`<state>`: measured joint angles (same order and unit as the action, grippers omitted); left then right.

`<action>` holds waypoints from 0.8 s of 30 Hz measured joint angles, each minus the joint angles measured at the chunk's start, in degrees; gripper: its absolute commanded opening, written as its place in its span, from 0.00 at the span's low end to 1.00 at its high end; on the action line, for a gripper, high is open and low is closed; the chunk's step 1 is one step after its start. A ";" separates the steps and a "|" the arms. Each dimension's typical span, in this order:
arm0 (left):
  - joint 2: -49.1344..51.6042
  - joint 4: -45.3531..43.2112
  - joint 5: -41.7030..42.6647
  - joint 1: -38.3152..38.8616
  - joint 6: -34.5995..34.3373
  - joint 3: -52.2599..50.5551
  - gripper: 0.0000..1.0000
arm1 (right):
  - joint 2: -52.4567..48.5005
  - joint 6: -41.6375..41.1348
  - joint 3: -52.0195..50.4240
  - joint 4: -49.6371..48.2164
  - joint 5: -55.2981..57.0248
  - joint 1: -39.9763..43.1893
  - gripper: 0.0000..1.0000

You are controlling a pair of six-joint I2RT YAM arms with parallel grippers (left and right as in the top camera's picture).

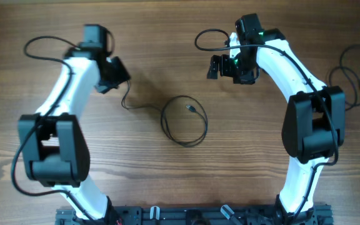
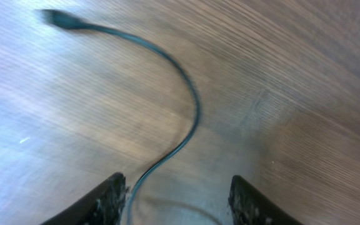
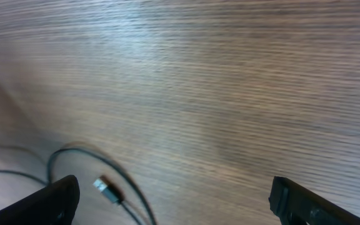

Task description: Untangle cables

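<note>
One thin black cable lies as a loop in the middle of the table. Its silvery plug rests inside the loop, and a tail runs left towards my left gripper. In the left wrist view that tail curves from a dark plug end down between the jaws of the left gripper, close beside the left finger. The jaws stand apart. My right gripper hovers wide open to the upper right of the loop, and its view shows the loop and the silvery plug near its left finger.
Another thin black cord lies by the table's right edge, beyond the right arm. Thicker black wires arch over both arms. The arm bases stand at the front edge. Bare wood surrounds the loop.
</note>
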<state>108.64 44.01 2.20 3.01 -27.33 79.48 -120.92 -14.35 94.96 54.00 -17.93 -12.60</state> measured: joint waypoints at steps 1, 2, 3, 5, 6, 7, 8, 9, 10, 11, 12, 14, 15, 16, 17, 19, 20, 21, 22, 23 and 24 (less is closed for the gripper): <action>0.15 -3.08 -1.64 1.16 -0.02 -1.38 0.56 | 0.00 -0.02 0.00 0.00 0.72 0.02 1.00; 0.35 -5.60 -3.30 2.27 -0.02 -2.60 0.55 | 0.00 -0.04 0.00 0.00 1.44 0.07 1.00; 0.42 -7.50 -4.94 3.19 -0.02 -3.54 0.53 | 0.00 -0.17 0.00 0.04 1.79 0.07 1.00; 0.46 -11.82 -8.28 4.33 -0.07 -5.18 0.50 | 0.00 -0.22 0.00 0.15 2.51 0.07 1.00; 0.46 -13.62 -9.79 4.63 -0.07 -5.95 0.50 | 0.00 -0.33 0.00 0.15 2.73 0.07 1.00; 0.46 -15.13 -10.78 4.74 -0.09 -6.67 0.50 | 0.00 -0.39 0.00 0.17 2.95 0.11 1.00; 0.46 -17.44 -11.89 4.76 -0.02 -7.87 0.49 | 0.00 -0.42 0.00 0.17 3.04 0.17 1.00; 0.46 -18.73 -12.57 4.76 -0.04 -8.79 0.48 | 0.02 -0.42 0.00 0.15 3.10 0.20 1.00; 0.46 -20.68 -13.33 4.76 -0.02 -10.19 0.46 | 0.02 -0.42 0.00 0.13 3.26 0.31 1.00; 0.46 -21.94 -13.73 4.76 -0.09 -11.17 0.45 | 0.02 -0.42 0.00 0.15 3.41 0.39 1.00; 0.46 -23.96 -14.29 4.76 -0.11 -12.55 0.45 | 0.07 -0.42 0.00 0.13 3.76 0.50 1.00; 0.48 -28.63 -14.82 4.76 -0.11 -15.28 0.41 | 0.09 -0.42 0.00 0.13 4.70 0.72 1.00; 0.50 -30.56 -14.88 4.76 -0.13 -16.39 0.36 | 0.09 -0.44 0.00 0.13 5.03 0.72 1.00; 0.50 -31.63 -14.99 4.76 -0.31 -17.11 0.31 | 0.09 -0.44 0.00 0.13 5.20 0.74 1.00; 0.55 -32.81 -14.99 4.76 -0.44 -17.99 0.15 | 0.09 -0.44 0.00 0.15 5.42 0.79 1.00; 0.61 -33.62 -14.80 4.76 -0.42 -18.99 0.04 | 0.09 -0.44 0.00 0.87 5.60 0.81 1.00; 0.68 -33.77 -14.53 4.76 -0.48 -19.28 0.04 | 0.09 -0.44 0.00 1.66 5.55 0.81 1.00; 0.90 -33.86 -14.16 4.76 -0.28 -19.50 0.04 | 0.09 -0.63 0.00 2.08 5.14 0.81 1.00; 1.03 -34.07 -13.94 4.76 -0.22 -19.56 0.04 | 0.09 -0.92 0.00 2.36 4.37 0.81 0.97; 1.22 -35.54 -12.35 4.76 0.00 -19.76 0.04 | 0.09 -1.44 -0.07 2.89 2.54 0.81 0.89; 1.22 -36.13 -11.43 4.76 0.50 -19.78 0.04 | 0.09 -1.68 -0.26 3.08 1.25 0.81 0.80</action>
<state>109.86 7.88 -9.23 7.77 -26.83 59.70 -120.84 -16.03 94.70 57.08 -16.69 -11.79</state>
